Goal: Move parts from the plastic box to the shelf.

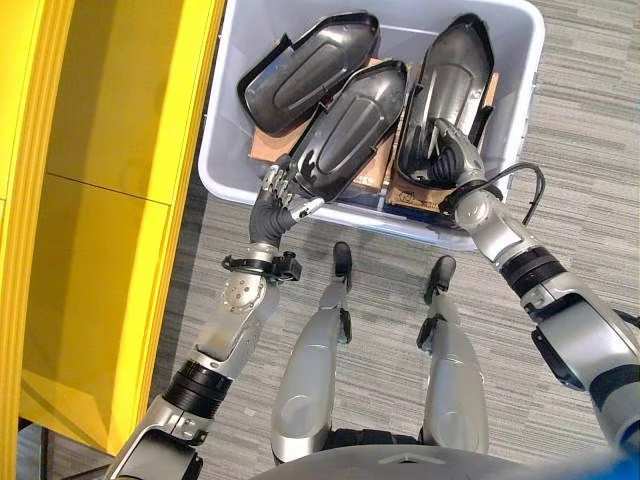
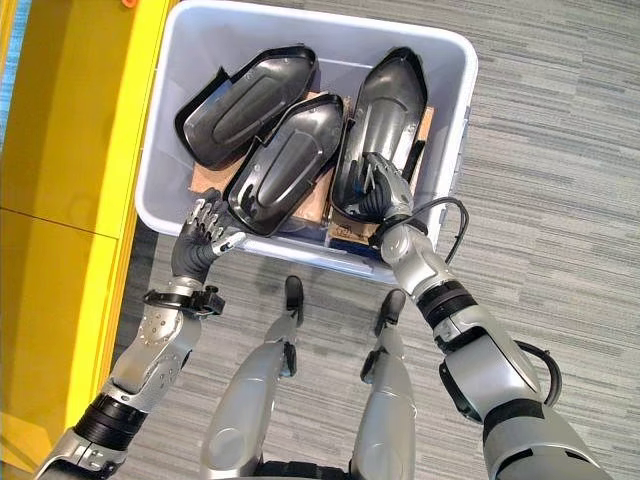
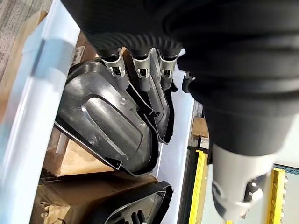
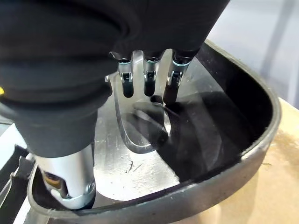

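Grey carpet floor (image 1: 590, 110) bears plastic box (image 1: 520, 80)

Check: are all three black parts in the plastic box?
Yes: all three black parts lie inside the plastic box, on cardboard.

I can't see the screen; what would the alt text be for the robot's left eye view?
The right hand reaches into a black part in the plastic box, which holds three such parts on cardboard. The left hand hovers beside the middle part; a yellow shelf stands left.
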`<state>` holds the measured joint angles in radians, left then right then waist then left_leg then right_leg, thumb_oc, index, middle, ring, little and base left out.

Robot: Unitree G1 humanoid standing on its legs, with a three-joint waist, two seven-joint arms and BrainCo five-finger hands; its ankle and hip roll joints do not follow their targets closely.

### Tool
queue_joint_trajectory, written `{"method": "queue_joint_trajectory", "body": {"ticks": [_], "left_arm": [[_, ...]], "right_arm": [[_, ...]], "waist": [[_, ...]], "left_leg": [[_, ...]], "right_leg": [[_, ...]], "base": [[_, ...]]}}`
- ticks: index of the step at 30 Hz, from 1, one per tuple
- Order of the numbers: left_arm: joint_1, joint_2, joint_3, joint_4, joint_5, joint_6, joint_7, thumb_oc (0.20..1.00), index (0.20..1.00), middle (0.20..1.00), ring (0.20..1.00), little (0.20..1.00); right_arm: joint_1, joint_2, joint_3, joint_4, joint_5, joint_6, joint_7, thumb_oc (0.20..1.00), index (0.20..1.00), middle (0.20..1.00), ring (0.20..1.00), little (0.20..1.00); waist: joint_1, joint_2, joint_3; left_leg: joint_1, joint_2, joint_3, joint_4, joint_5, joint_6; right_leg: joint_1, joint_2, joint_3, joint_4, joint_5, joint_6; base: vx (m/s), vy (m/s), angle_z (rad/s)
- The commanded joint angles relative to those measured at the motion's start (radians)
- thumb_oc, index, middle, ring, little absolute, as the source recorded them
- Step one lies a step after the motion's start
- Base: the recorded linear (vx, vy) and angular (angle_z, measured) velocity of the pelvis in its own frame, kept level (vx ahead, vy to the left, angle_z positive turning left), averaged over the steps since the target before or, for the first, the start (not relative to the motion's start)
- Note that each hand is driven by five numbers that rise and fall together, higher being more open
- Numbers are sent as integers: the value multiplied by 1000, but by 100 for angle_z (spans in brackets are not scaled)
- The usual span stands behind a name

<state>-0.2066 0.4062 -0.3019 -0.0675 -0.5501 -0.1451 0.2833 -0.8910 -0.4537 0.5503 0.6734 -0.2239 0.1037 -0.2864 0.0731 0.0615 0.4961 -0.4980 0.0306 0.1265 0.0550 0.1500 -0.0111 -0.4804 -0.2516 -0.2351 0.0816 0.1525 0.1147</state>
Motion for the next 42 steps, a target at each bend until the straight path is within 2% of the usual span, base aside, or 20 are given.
{"method": "queue_joint_trajectory", "body": {"ticks": [1, 7, 11, 12, 21, 23, 30, 42], "left_arm": [[13, 62, 48, -112, -3, -71, -15, 1000, 1000, 1000, 1000, 1000], [15, 60, 55, -106, 0, -67, -13, 1000, 1000, 1000, 1000, 1000], [9, 64, 61, -102, 8, -62, -12, 1000, 1000, 1000, 1000, 1000], [3, 65, 66, -99, 13, -62, -3, 1000, 1000, 1000, 1000, 1000], [-11, 71, 86, -112, 25, -60, 31, 1000, 1000, 1000, 1000, 1000], [-6, 70, 87, -121, 31, -51, 39, 1000, 1000, 1000, 1000, 1000], [3, 66, 97, -125, 43, -40, 55, 1000, 1000, 1000, 1000, 1000], [16, 54, 76, -119, 50, -30, 85, 1000, 1000, 1000, 1000, 1000]], "right_arm": [[-19, 26, 46, -37, -48, -22, 36, 1000, 1000, 1000, 1000, 1000], [-2, 2, 39, -62, -69, -16, 35, 1000, 1000, 1000, 1000, 1000], [5, -36, -7, -171, -48, -23, 17, 1000, 1000, 1000, 1000, 1000], [4, -65, -60, -260, -26, -32, -21, 1000, 1000, 1000, 1000, 1000], [-40, -130, -217, -488, -13, -47, -159, 1000, 1000, 1000, 1000, 1000], [-14, -112, -265, -571, 7, -59, -188, 1000, 1000, 1000, 1000, 1000], [61, -73, -285, -647, 4, -69, -190, 1000, 1000, 1000, 1000, 1000], [176, 66, -275, -568, 181, -99, -232, 1000, 1000, 1000, 1000, 1000]], "waist": [[30, -54, 24], [27, -58, 24], [17, -67, 24], [9, -72, 24], [-6, -85, 24], [-13, -90, 24], [-24, -94, 24], [-34, -84, 24]], "left_leg": [[-54, 54, -41, 118, -120, -43], [-53, 55, -40, 119, -121, -42], [-50, 57, -37, 122, -125, -41], [-46, 58, -37, 123, -126, -40], [-43, 61, -33, 126, -131, -39], [-39, 62, -30, 129, -134, -38], [-39, 65, -25, 133, -135, -38], [-60, 63, -22, 137, -130, -36]], "right_leg": [[110, -72, -3, -5, -99, 49], [110, -73, -2, -4, -99, 50], [113, -73, 0, -5, -100, 51], [113, -73, 3, -3, -100, 51], [110, -70, 10, 2, -103, 52], [110, -68, 16, 7, -105, 51], [109, -66, 19, 9, -108, 48], [91, -64, 17, 10, -106, 47]], "base": [[0, 0, 0], [0, 0, 0], [0, 0, 0], [0, 0, 0], [0, 0, 0], [0, 0, 0], [0, -2, -1], [1, -2, -1]]}}
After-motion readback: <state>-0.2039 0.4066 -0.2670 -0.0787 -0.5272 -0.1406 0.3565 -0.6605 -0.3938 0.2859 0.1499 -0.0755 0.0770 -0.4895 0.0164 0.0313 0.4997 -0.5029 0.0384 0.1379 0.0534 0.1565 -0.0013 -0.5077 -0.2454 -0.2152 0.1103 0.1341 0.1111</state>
